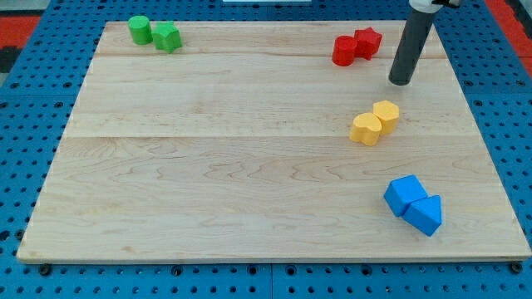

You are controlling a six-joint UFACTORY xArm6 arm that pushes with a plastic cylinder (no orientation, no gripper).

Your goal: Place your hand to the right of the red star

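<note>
Arm pose: my rod comes down from the view's top right corner, nearly upright, leaning slightly to the view's left. My tip (401, 81) rests on the wooden board (249, 183) near its top right corner, to the view's right of and slightly below the red pair, clear of both. I have no gripper on this rig, only the bare rod, so nothing is spread or pinched.

Red, two: the red star (367, 41) near the board's top edge toward the right corner, touching a red cylinder (343, 51) on its left.

Green, two: a green cylinder (139, 30) and a green block (167, 37) side by side in the top left corner; I cannot tell the second's shape.

Yellow, two: a yellow hexagonal block (386, 115) and a yellow heart-like block (365, 129), touching, by the right edge at mid-height, below my tip.

Blue, two: a blue cube-like block (405, 195) and a blue triangular block (425, 215), touching, near the bottom right corner.

Total: eight blocks, four pairs.
</note>
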